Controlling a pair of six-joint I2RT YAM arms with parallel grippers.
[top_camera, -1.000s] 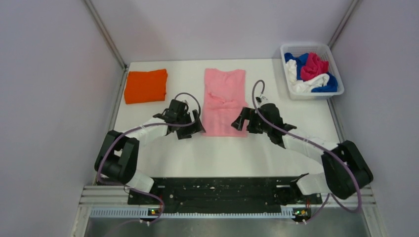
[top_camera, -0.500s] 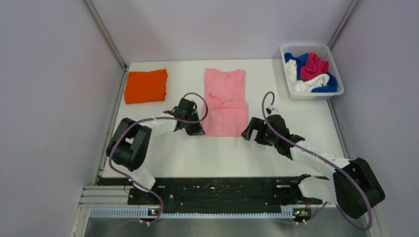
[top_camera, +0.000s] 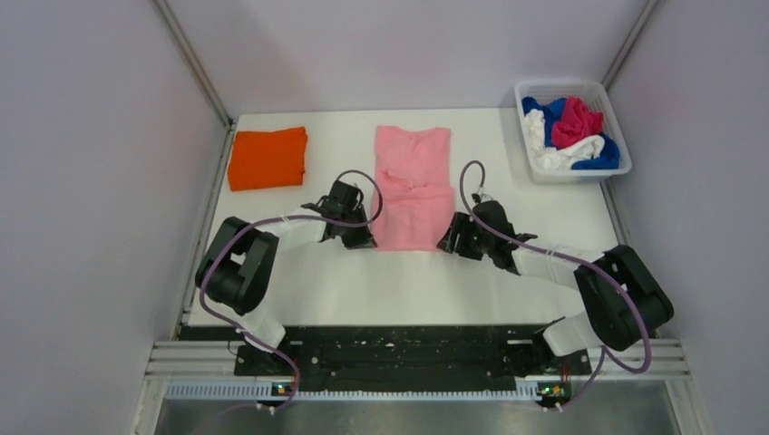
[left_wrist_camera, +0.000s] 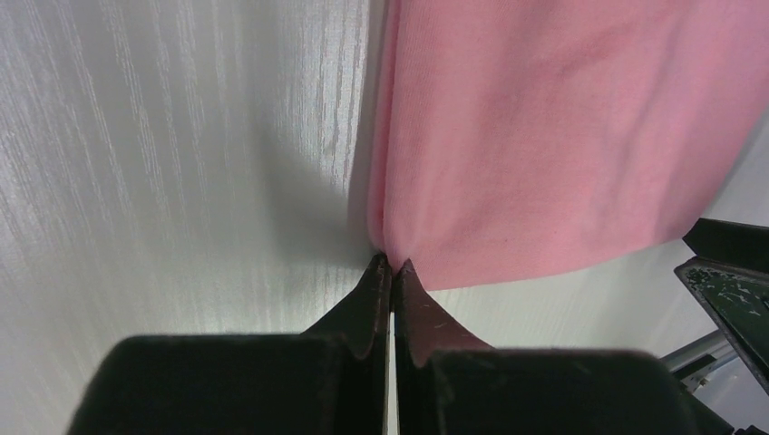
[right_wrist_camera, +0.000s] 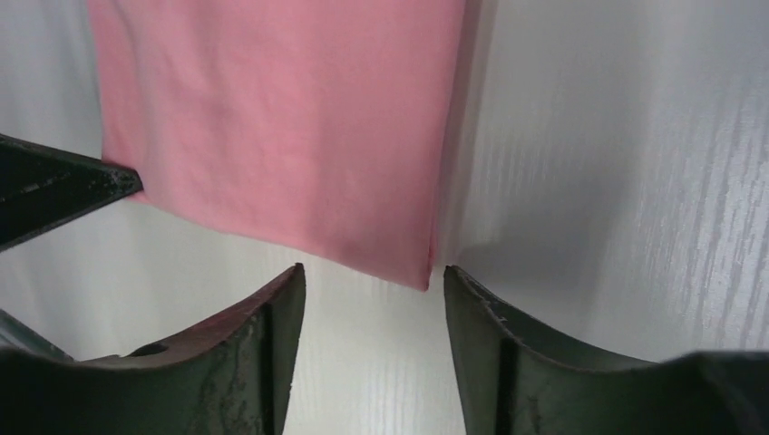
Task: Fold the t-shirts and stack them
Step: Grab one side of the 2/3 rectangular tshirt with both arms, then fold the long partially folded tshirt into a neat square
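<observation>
At the tips of my left gripper (left_wrist_camera: pixel 392 263), the near corner of the light pink t-shirt (left_wrist_camera: pixel 544 136) puckers where the two fingers are pressed together, so I judge that corner pinched. That arm has not shifted in the last half second. The change is on the other side. My right gripper (top_camera: pixel 451 240), which had drawn back toward me, has slid forward again. Its fingers are spread, and the shirt's other near corner (right_wrist_camera: pixel 426 276) now sits just ahead of the gap between them, not yet taken.

I read this as one corner secured and the second about to be. Once both are held, the near hem can be carried away from me for the next fold.

My count:
- One light pink t-shirt (top_camera: pixel 413 186), lying flat on the table (top_camera: pixel 408 290) beyond and between the two grippers.
- One orange t-shirt (top_camera: pixel 267 158), already folded, well off beyond the left gripper (top_camera: pixel 363 237).
- One basket (top_camera: pixel 562 84), well beyond the right gripper, holding bunched magenta (top_camera: pixel 574 122), white (top_camera: pixel 555 156) and blue (top_camera: pixel 606 154) cloth. I see two blue patches and cannot tell whether they are one shirt or two.
</observation>
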